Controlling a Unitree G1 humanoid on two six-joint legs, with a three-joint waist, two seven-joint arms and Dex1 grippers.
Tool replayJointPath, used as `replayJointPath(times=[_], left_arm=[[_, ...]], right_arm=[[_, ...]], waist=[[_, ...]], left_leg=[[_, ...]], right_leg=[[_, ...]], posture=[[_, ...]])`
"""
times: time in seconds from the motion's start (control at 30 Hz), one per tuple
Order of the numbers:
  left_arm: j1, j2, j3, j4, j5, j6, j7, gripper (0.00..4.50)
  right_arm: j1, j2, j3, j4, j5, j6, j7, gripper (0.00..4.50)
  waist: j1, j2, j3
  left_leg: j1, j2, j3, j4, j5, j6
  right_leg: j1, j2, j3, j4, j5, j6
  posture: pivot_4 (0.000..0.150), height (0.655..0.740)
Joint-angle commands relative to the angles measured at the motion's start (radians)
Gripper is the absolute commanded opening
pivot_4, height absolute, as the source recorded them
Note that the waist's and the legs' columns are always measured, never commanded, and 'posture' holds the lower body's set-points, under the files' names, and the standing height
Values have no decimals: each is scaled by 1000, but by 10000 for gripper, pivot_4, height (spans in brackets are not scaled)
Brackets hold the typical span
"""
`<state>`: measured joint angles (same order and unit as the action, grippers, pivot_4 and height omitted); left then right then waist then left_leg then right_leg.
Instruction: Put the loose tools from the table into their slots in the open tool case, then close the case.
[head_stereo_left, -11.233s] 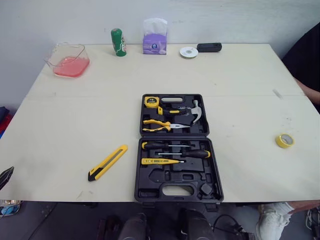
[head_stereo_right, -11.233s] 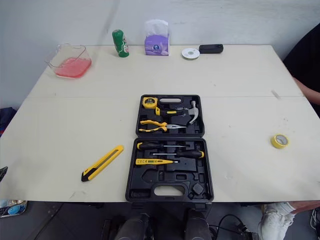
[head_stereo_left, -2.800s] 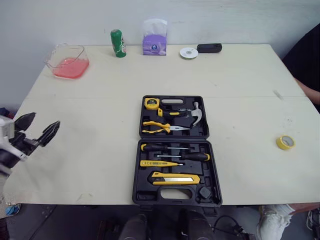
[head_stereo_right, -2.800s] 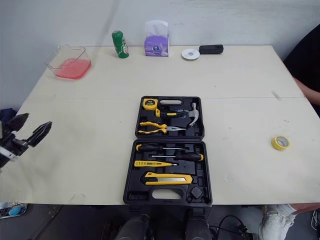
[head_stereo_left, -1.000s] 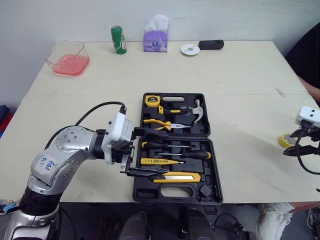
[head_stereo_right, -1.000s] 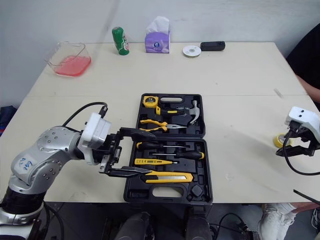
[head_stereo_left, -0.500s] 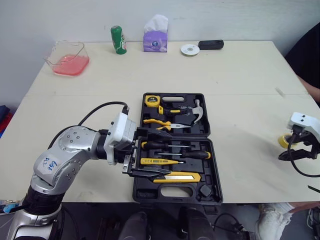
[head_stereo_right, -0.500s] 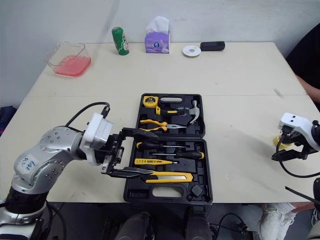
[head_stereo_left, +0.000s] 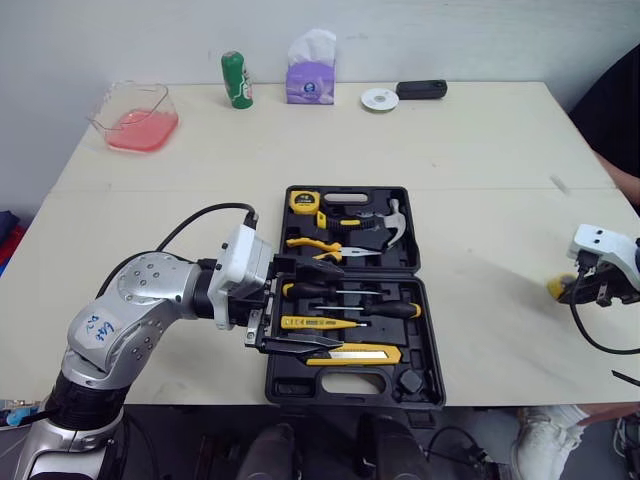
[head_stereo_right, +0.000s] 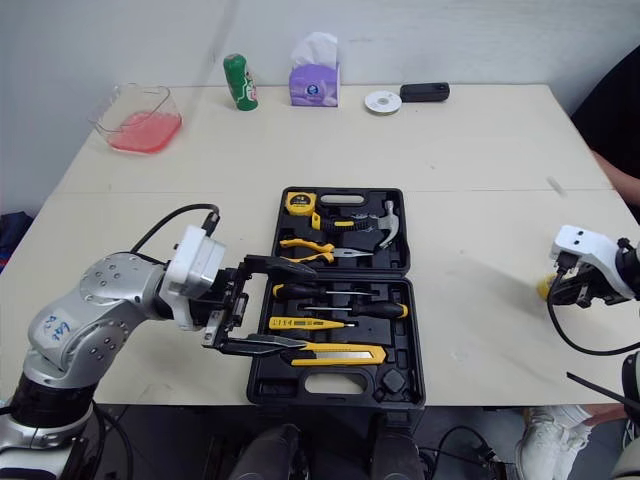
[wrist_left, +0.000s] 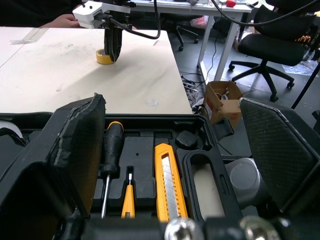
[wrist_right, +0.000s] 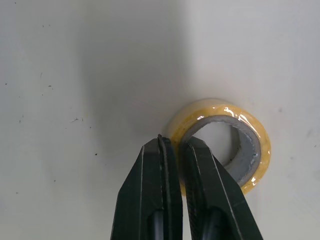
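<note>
- A black plastic tool case (head_stereo_left: 424, 300) lies open and flat in the middle of the pale table (head_stereo_left: 200, 170), with its two halves side by side.
- The far half holds a yellow tape measure (head_stereo_left: 303, 203), a steel-headed hammer (head_stereo_left: 385, 225) and yellow-handled pliers (head_stereo_left: 335, 252).
- The near half holds two black-and-yellow screwdrivers (head_stereo_left: 390, 310), a slim yellow tester screwdriver (head_stereo_left: 310, 323) and a yellow utility knife (head_stereo_left: 355, 354), each lying in its slot.
- The left gripper (head_stereo_left: 341, 306) is at the case's left edge with its fingers spread wide and holding nothing. One finger reaches over the hinge line and the other over the knife's left end.
- A yellow roll of tape (wrist_right: 220, 107) lies loose near the table's right edge, well apart from the case.
- The right gripper (wrist_right: 177, 139) is down on that roll, its fingers pressed nearly together with the roll's wall between them.
- At the far left corner, a clear plastic tub (head_stereo_left: 160, 100) holds pink liquid (head_stereo_left: 140, 132).
</note>
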<state>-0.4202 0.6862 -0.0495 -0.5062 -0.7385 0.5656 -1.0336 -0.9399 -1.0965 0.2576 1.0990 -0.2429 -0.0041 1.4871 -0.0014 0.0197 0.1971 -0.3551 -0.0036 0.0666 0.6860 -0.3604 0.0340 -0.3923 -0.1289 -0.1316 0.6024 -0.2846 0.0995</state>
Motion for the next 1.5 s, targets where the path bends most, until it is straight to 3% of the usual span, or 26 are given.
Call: replayJointPath(times=[0.03,0.37,0.57,0.7,0.97,1.23,1.5], left_arm=[[4,-1,26,-26,-8,-22,-1,45000],[76,40,3,7,83,-129,-101,45000],[123,54,3,11,127,-191,-141,45000],[163,62,2,14,156,-219,-145,45000],[192,66,-1,8,170,-231,-141,45000],[195,68,4,7,168,-222,-135,45000],[200,69,1,-1,165,-214,-126,45000]], right_arm=[[-1,-30,-42,-87,41,-34,48,376],[320,-122,-74,-1104,532,386,127,376],[408,-168,-71,-1357,678,453,127,376],[441,-135,-41,-1577,779,530,118,376],[521,-115,14,-1707,761,541,71,376],[573,-111,78,-1639,584,453,50,376],[578,-57,107,-1587,503,423,22,376]], waist=[[0,0,0],[9,0,0],[30,0,0],[26,-1,0],[26,-2,0],[26,-3,0],[25,-5,-2]], left_leg=[[0,0,0,0,0,0],[-1,1,-2,3,0,-1],[-2,0,-3,6,-1,0],[-4,1,-4,8,-3,1],[-4,2,-4,9,-3,1],[-4,1,-4,11,-3,1],[-4,1,-4,11,-3,1]], right_leg=[[0,0,0,0,0,0],[-1,0,-1,1,0,0],[-1,-1,-1,2,0,0],[0,-3,-1,1,0,1],[0,-2,-1,1,0,1],[0,-2,-1,1,0,1],[0,-2,-1,2,0,1]], posture=[[1500,7400],[1500,7400],[1500,7400],[1500,7400],[1500,7400],[1500,7400],[1500,7400]])
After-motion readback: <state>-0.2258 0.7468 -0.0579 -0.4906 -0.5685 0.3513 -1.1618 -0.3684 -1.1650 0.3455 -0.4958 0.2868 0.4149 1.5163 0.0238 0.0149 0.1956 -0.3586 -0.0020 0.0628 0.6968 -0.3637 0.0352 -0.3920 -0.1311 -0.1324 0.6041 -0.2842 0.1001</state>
